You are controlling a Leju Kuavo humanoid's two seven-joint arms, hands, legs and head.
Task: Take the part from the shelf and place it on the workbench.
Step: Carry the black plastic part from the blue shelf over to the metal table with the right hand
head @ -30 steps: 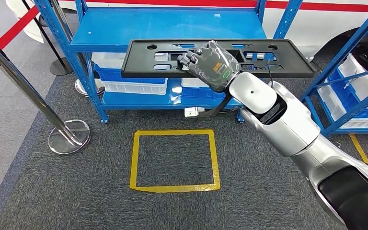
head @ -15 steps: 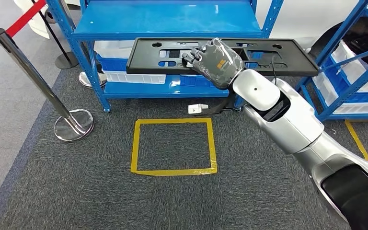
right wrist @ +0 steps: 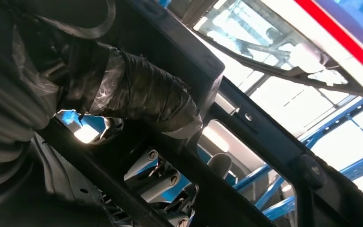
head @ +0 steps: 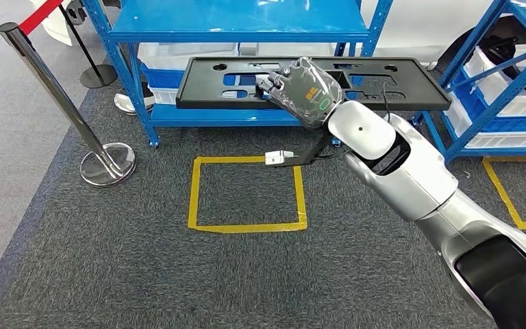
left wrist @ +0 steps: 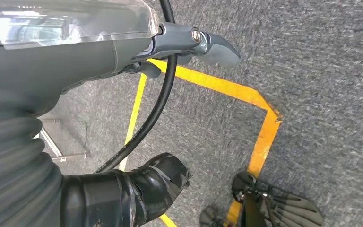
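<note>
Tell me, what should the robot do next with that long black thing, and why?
Probably keep backing away and turn toward the workbench. The right hand grips the long black part, which is off the blue shelf and in the air, and no workbench is in view.

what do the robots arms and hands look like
The right arm is a glossy silver shell with black joint sections. The right hand is dark grey under a clear cover, with an orange mark and a green ring. The left hand has a grey ribbed cover, a black cable and a grey thumb.
</note>
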